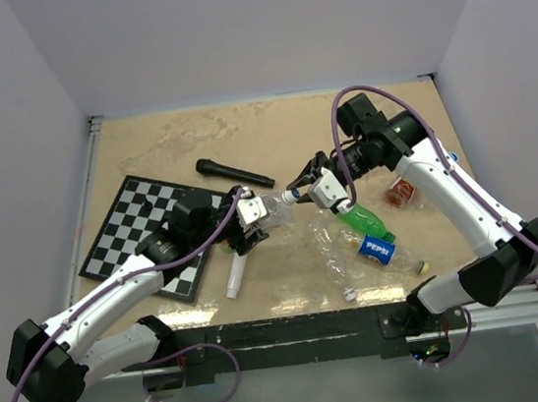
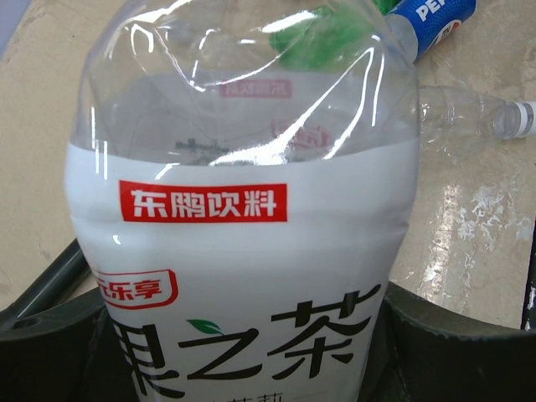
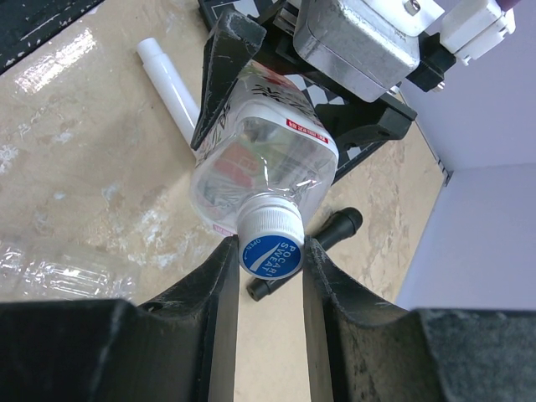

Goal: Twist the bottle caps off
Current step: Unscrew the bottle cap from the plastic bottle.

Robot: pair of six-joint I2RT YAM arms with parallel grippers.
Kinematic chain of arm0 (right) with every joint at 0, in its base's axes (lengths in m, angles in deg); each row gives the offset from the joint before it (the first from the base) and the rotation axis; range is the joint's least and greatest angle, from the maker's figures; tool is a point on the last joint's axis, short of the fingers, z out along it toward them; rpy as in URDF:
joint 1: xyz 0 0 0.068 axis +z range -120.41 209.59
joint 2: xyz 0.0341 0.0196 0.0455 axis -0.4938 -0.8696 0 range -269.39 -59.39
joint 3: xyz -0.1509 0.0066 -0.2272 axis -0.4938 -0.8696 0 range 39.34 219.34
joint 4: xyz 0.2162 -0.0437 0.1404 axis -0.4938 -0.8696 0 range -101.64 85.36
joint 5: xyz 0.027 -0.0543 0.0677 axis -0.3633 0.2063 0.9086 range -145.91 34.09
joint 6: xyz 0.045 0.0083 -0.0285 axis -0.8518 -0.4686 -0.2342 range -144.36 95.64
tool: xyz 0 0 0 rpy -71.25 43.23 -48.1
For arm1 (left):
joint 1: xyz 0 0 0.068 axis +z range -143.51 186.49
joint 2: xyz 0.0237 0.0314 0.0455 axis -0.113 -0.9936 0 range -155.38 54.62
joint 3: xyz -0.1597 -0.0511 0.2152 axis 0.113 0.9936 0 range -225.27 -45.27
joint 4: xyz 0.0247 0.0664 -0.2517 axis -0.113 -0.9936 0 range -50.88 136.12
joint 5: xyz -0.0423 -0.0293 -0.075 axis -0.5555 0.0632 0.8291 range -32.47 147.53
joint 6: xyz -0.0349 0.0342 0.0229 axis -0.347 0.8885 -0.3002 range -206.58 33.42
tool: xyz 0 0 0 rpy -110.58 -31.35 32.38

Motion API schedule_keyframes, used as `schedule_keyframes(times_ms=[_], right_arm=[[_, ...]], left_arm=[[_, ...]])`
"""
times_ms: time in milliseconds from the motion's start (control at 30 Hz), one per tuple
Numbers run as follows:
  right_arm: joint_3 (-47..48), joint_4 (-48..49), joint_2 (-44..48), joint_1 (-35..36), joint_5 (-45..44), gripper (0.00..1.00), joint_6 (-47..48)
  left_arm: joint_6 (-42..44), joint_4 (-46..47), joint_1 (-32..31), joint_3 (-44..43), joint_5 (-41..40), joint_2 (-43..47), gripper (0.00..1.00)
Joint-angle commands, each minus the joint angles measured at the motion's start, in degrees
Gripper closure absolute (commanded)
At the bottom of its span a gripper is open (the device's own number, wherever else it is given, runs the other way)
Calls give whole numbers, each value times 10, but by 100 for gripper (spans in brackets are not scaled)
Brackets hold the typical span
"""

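A black-and-white chessboard [image 1: 126,228] lies on the left of the beige worktop [image 1: 269,127]. A black microphone [image 1: 234,174] lies just beyond its far corner. A white cylinder [image 1: 233,280] lies near the board's right edge. A small reddish round thing [image 1: 402,193] sits well apart, at right.

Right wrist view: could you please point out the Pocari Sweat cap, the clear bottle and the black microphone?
Pocari Sweat cap [image 3: 270,254], right wrist view, its blue printed top.
clear bottle [image 3: 264,155], right wrist view, its transparent body.
black microphone [image 3: 342,224], right wrist view, its rounded end.
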State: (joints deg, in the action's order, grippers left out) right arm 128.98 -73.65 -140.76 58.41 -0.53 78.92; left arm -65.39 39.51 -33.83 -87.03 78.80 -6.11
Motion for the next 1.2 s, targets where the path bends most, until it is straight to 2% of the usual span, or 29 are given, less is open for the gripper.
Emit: schedule_keyframes(times_ms=[0, 667, 1167], right_arm=[[4, -39, 30, -6, 39, 100, 1], [-48, -38, 36, -10, 90, 99, -5], [-44, -38, 29, -10, 100, 91, -15]], left_arm=[[-23, 7, 12, -9, -35, 6, 100], [-23, 6, 12, -10, -34, 5, 100], [-23, 7, 12, -8, -33, 4, 100]])
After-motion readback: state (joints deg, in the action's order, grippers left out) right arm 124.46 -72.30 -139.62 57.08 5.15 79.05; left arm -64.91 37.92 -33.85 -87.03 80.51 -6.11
